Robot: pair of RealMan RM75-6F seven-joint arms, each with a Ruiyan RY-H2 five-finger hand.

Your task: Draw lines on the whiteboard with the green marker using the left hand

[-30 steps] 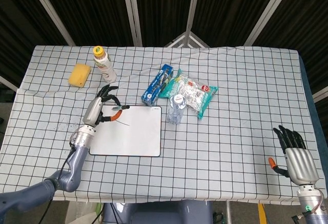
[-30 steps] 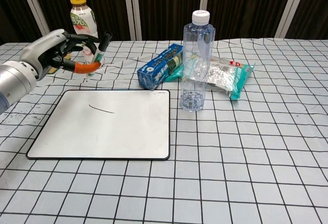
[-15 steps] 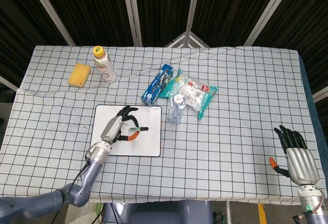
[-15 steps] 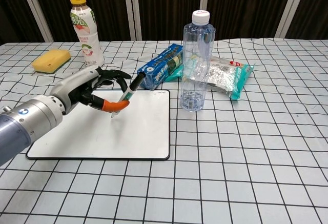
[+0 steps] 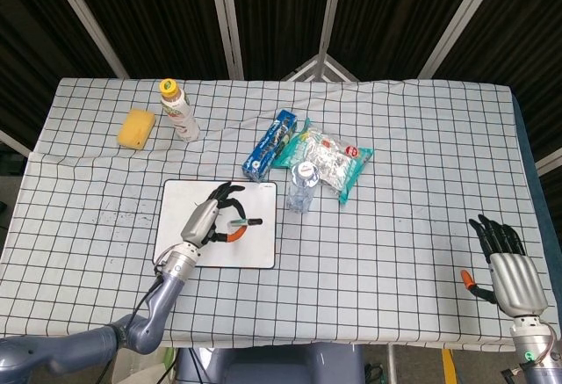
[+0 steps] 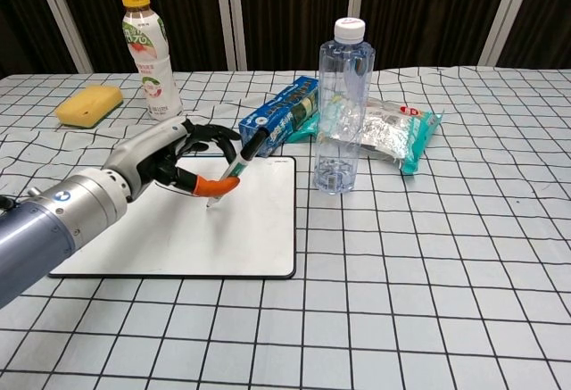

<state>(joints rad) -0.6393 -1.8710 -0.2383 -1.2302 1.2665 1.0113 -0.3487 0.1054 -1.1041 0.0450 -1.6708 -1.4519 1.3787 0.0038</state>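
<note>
The whiteboard (image 5: pixel 255 248) (image 6: pixel 259 238) lies flat on the checked cloth, left of centre. My left hand (image 5: pixel 211 219) (image 6: pixel 165 153) hovers over its right half and pinches the green marker (image 5: pixel 239 222) (image 6: pixel 236 167) between thumb and a finger. The marker is tilted, tip down, close above the board; whether the tip touches is unclear. The earlier drawn line is partly hidden behind my hand. My right hand (image 5: pixel 505 265) rests at the table's near right edge, fingers spread, holding nothing; only the head view shows it.
A clear water bottle (image 6: pixel 341 104) (image 5: pixel 301 186) stands just right of the board. Behind it lie a blue box (image 6: pixel 278 115) (image 5: pixel 270 144) and a snack bag (image 6: pixel 393 129) (image 5: pixel 332 160). A drink bottle (image 6: pixel 147 51) (image 5: pixel 179 110) and yellow sponge (image 6: pixel 87 104) (image 5: pixel 137 128) sit far left.
My left hand carried the marker from the board's far left corner across and down over its right half. In the last half second it shifted slightly further right. The right hand stayed still.
</note>
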